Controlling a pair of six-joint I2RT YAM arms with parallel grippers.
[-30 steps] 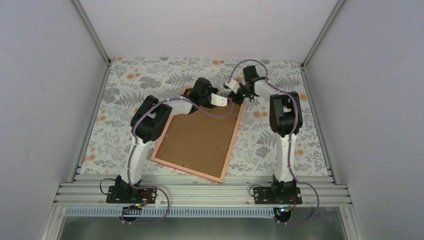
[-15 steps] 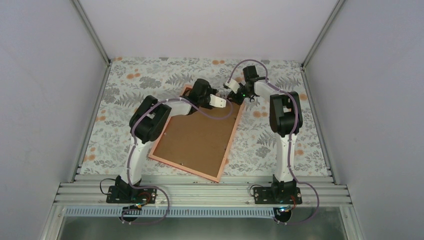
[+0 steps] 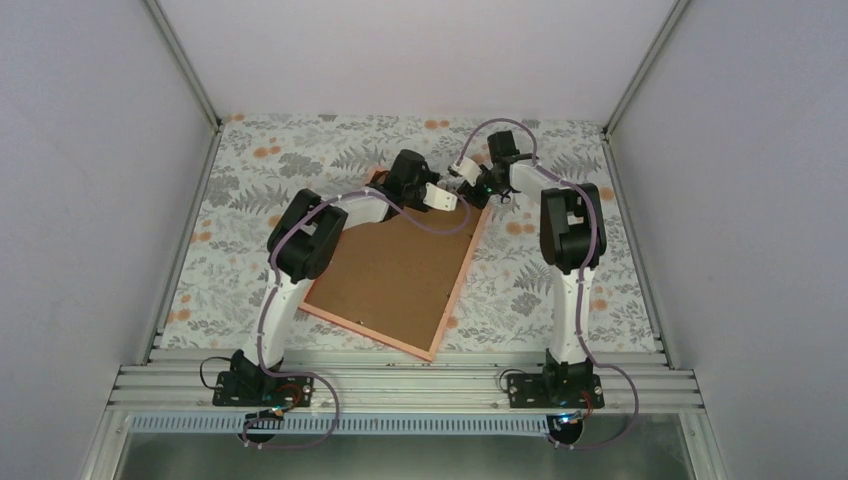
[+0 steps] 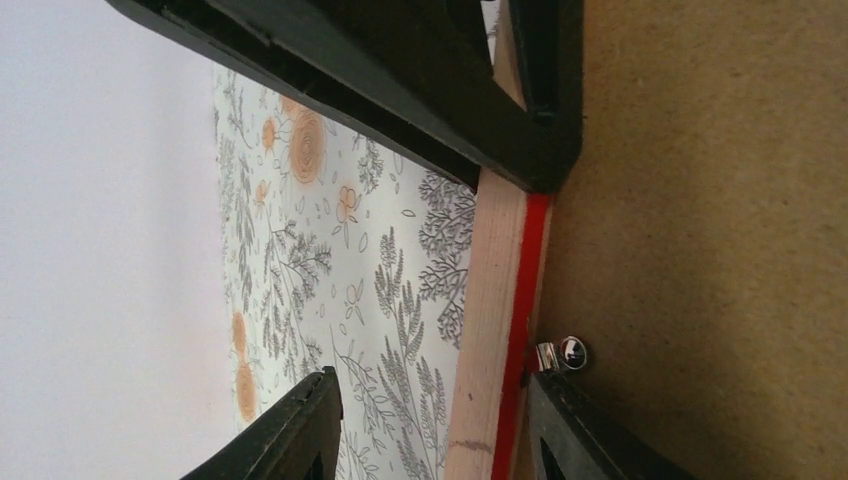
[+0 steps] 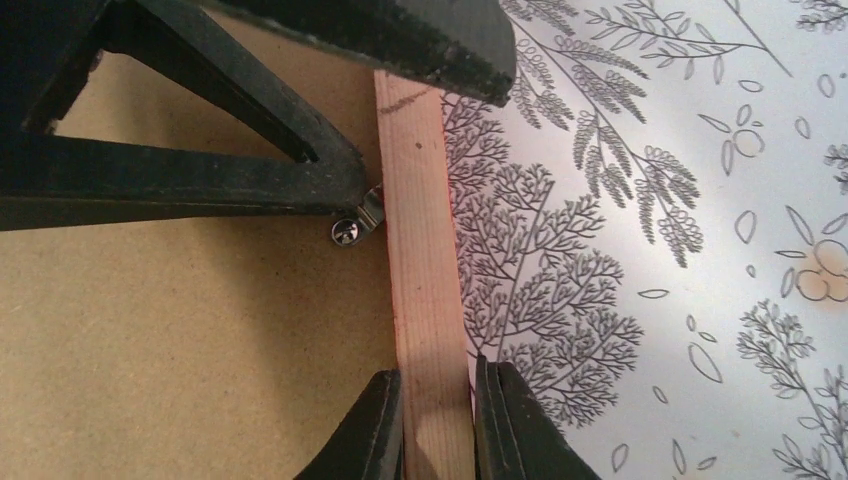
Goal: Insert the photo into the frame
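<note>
Right wrist: right gripper [image 5: 437,425] pinches the frame [image 5: 415,200] (left gripper [image 4: 432,420] straddles it, spread).

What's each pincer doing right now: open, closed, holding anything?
Left pincer: open, straddling the frame edge without gripping it.
Right pincer: closed on the frame's wooden rail.

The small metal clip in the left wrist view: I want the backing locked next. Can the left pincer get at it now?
Probably yes: the left pincer stands open astride the frame edge, and the clip lies uncovered on the backing board right beside one finger.
</note>
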